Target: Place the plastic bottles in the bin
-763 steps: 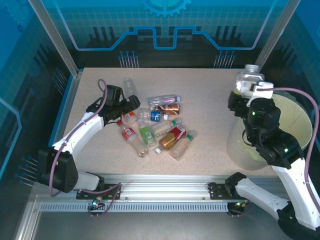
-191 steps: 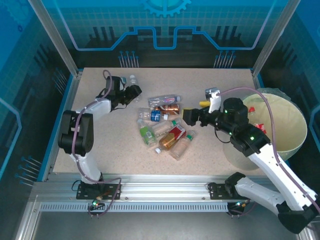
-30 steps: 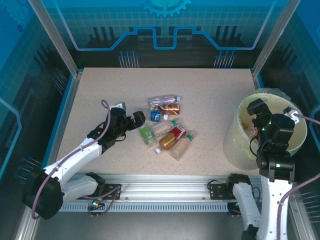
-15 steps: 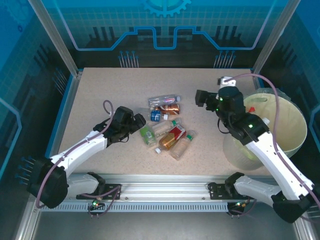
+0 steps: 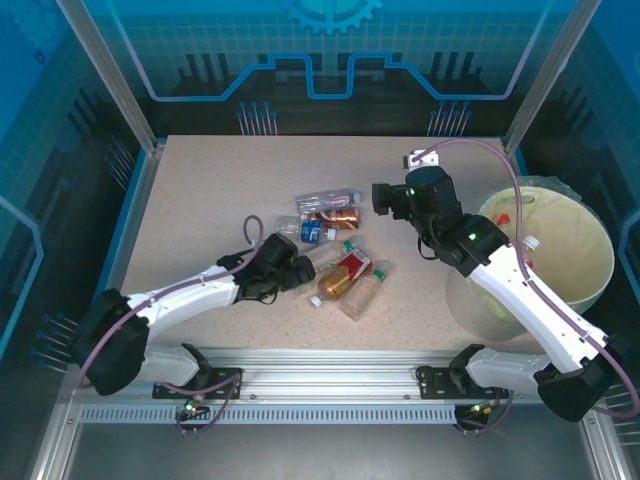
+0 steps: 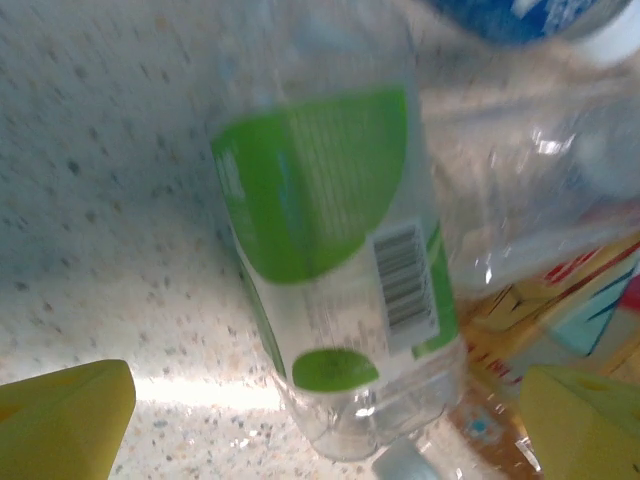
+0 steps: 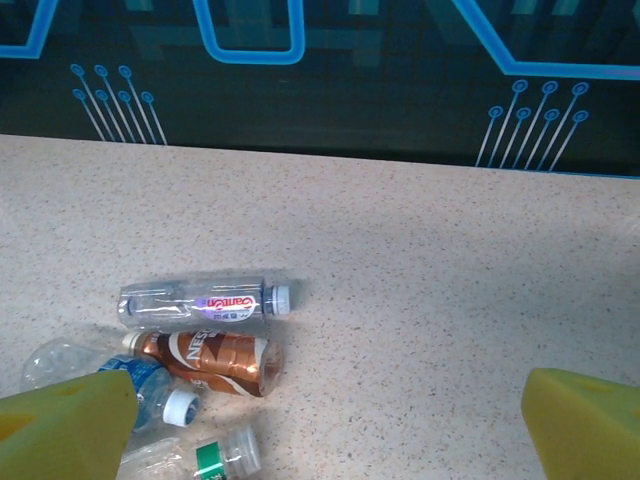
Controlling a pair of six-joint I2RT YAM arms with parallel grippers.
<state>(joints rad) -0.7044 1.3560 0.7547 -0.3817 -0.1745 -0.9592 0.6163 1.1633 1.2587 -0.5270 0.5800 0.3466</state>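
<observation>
Straddling the green-label bottle (image 6: 330, 270), left pincer (image 6: 322, 425) spread wide; right pincer (image 7: 322, 420) agape over bare tabletop (image 7: 430, 290)

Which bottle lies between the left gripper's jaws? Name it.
The green-labelled bottle, lying on its side on the table between the jaws of the open left gripper. Its neighbours differ by label: a blue-labelled bottle and a red-labelled bottle.

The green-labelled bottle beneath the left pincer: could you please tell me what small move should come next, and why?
Probably close the left pincer on the green-labelled bottle. Its jaws stand open, the yellow fingers flank the lying bottle's body, and bare table on one side leaves room for a finger.
</observation>
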